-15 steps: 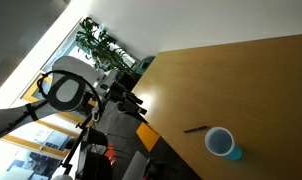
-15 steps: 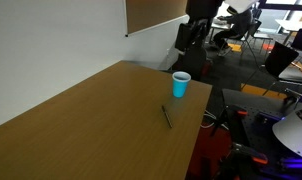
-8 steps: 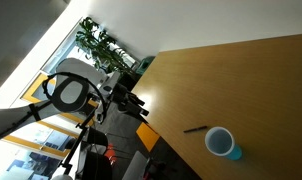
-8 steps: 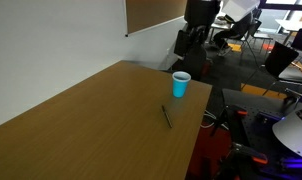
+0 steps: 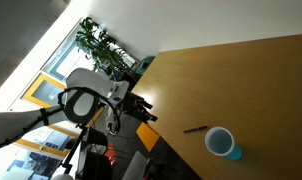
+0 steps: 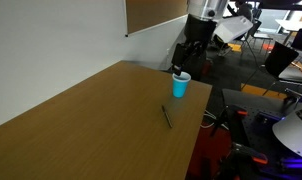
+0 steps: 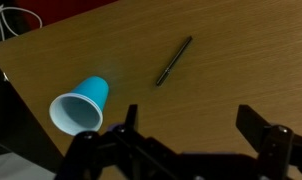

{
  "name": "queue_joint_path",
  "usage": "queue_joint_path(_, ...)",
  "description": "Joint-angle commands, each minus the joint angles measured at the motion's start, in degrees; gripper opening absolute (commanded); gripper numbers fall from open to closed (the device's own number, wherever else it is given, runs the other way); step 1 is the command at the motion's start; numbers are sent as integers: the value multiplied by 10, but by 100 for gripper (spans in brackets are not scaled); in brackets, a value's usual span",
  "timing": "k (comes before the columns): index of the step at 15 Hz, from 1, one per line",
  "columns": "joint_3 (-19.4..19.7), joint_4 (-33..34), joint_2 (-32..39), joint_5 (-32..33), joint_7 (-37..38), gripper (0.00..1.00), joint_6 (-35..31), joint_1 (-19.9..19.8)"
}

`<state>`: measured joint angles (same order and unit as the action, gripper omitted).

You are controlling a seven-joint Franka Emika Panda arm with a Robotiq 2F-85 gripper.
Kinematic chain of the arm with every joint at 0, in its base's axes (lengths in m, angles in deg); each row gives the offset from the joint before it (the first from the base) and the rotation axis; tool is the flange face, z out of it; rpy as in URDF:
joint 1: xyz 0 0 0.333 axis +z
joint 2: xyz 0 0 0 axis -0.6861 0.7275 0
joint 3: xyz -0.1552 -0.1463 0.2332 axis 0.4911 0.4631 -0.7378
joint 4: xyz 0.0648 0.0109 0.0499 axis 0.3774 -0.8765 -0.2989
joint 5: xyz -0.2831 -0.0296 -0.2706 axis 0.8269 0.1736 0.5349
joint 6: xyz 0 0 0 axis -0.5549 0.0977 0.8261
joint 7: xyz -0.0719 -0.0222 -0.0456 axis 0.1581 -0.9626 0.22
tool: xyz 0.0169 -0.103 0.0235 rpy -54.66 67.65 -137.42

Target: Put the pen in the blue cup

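The blue cup [image 5: 222, 143] stands upright near the wooden table's edge, and it shows in both exterior views [image 6: 180, 85]. In the wrist view [image 7: 81, 105] its whitish inside is visible. The pen [image 5: 196, 129] lies flat on the table a short way from the cup, also seen in an exterior view [image 6: 167, 116] and in the wrist view [image 7: 174, 60]. My gripper [image 7: 191, 120] is open and empty, held in the air above the table edge near the cup. It shows beyond the table edge in both exterior views [image 5: 141, 108] [image 6: 182, 62].
The wooden table [image 6: 81, 130] has its edge close to the cup. Green plants [image 5: 101, 45] and windows are behind the arm. Office chairs and equipment [image 6: 281, 60] stand past the table. A white cable [image 7: 16, 20] lies off the table.
The arm has moved lower. The pen and cup have not moved.
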<state>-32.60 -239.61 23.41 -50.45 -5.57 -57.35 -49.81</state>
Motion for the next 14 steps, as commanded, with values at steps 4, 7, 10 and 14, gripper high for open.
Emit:
queue_joint_path(4, -2, -23, 92, -12, 77, 100, -120, -9)
queue_joint_path(7, 1, -6, 147, 9, 136, 100, -150, -16)
queue_joint_path(10, 17, 18, 198, 33, 192, 100, -164, -14)
queue_joint_path(14, 60, 65, 262, 78, 264, 100, -161, 13)
